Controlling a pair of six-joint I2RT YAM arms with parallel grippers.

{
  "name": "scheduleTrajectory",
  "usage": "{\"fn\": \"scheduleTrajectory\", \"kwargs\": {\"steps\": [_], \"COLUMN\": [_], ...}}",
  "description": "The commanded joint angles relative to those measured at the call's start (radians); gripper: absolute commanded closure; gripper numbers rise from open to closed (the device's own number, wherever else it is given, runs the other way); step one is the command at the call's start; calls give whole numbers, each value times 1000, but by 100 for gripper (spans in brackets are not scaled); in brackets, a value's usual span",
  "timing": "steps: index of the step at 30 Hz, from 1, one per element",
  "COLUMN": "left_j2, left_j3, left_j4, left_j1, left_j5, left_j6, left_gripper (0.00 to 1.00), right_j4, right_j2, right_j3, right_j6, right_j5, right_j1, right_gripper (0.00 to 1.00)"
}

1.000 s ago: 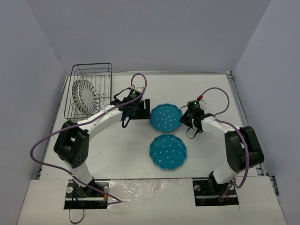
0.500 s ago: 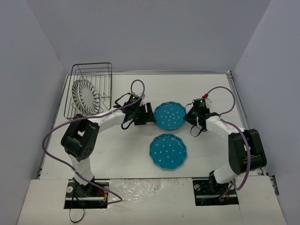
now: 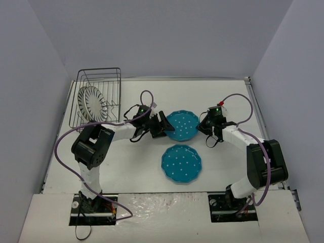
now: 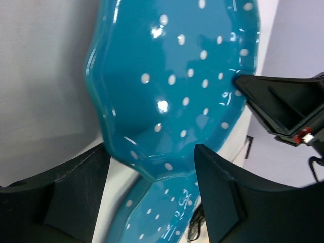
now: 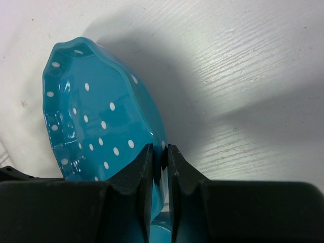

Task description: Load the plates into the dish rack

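So the teal plate (image 3: 183, 125), tilted up right of the dish rack (image 3: 98, 70), is clamped at its far rim by the right tool (image 5: 160, 157), rack-side rim straddled by the left tool (image 4: 152, 164), jaws apart.

The top camera looks down on the whole table (image 3: 131, 172) from high behind. Both wrist cameras sit close, facing one blue plate (image 4: 167, 91) from opposite sides.
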Motion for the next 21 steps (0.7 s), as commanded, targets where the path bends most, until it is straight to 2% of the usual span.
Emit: {"fn": "scheduleTrajectory", "kwargs": {"steps": [1, 21], "left_j2": [-9, 31], "left_j3": [1, -33], "left_j4": [191, 288], "left_j1": [6, 6], "left_j5": [51, 62], "left_j6": [-86, -141], "left_gripper": [37, 37], "right_j4": [167, 157], "right_j2": [-82, -117], "right_j3": [62, 87], "right_j6": [52, 60], "right_j5": [-69, -87], "right_j1": [-4, -11], "right_gripper": [100, 100]}}
